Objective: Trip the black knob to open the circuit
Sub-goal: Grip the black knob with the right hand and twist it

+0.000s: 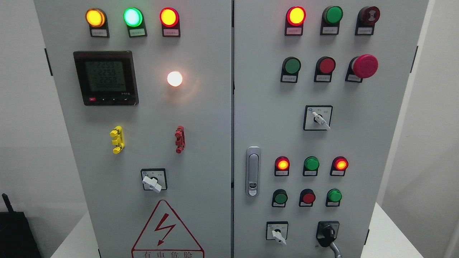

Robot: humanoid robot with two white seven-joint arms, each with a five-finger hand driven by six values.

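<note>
The black knob sits near the bottom right corner of the cabinet's right door, low enough to be reached from the front without crossing the other controls. Something grey and curved shows just below it at the picture's bottom edge, touching or nearly touching the knob; it may be a finger or a part of the knob's own lever, and I cannot tell which. No hand can be made out for certain, so neither hand's state, open or closed, can be told. The turn that would trip the circuit seems not yet made.

Just to the knob's left is a small white selector switch on its own square plate, apart from the knob so one can be turned without catching the other. Above them stand a row of three push buttons and a row of three lamps, two of these glowing red. The door's silver latch handle is set at the left edge of the right door, beside the seam. Higher up are another white selector and a big red mushroom stop button, standing proud so it can be struck quickly.

On the left door, a meter screen is lit, with coloured lamps above it and a lightning warning triangle at the bottom edge.
</note>
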